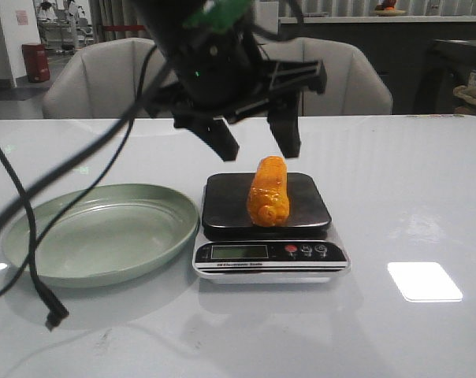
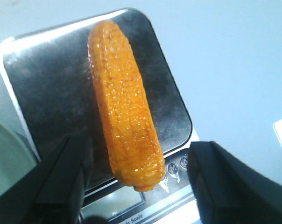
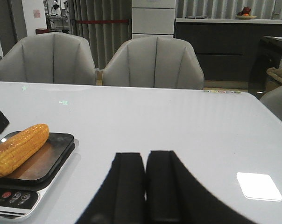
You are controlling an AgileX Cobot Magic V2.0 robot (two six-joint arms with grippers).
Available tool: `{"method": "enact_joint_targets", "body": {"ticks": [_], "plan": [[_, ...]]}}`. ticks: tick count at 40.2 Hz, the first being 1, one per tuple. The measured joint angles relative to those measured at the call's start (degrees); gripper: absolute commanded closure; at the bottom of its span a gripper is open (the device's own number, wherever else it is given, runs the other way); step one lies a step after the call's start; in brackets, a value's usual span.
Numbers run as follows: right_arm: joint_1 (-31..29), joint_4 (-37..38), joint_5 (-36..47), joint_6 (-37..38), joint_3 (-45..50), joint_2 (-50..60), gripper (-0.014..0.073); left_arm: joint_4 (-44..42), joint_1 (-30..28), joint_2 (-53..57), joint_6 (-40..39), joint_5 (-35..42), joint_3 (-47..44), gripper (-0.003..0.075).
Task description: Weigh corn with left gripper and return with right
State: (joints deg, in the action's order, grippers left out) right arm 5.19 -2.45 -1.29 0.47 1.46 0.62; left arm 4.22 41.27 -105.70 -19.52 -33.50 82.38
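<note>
The orange-yellow corn (image 1: 269,191) lies lengthwise on the dark platform of a kitchen scale (image 1: 222,206). My left gripper (image 1: 256,143) hangs open just above the corn's far end, with nothing between its jaws. In the left wrist view the corn (image 2: 123,101) lies on the scale platform (image 2: 47,84) between my spread fingers (image 2: 61,182), apart from both. My right gripper (image 3: 145,161) is shut and empty over bare table, to the right of the scale; the corn (image 3: 17,148) and scale (image 3: 47,161) show at that view's left. The right gripper is out of the front view.
A green plate (image 1: 41,236) sits empty left of the scale. A black cable (image 1: 33,260) hangs across it, its end (image 1: 55,315) in the air. The scale's display and buttons (image 1: 305,250) face the front edge. Grey chairs (image 1: 104,79) stand behind the table.
</note>
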Motion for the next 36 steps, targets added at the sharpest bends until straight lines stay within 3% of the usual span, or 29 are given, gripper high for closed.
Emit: {"method": "enact_joint_targets", "body": {"ticks": [13,36], "plan": [[0.00,0.00,0.00,0.00,0.00,0.00,0.0435,-12.21,0.00,17.30,-5.43,-0.13,-11.97,0.0221],[0.00,0.00,0.00,0.00,0.00,0.00,0.0435,-20.32,0.00,62.20,-6.09,2.62,-38.31,0.0221]]}}
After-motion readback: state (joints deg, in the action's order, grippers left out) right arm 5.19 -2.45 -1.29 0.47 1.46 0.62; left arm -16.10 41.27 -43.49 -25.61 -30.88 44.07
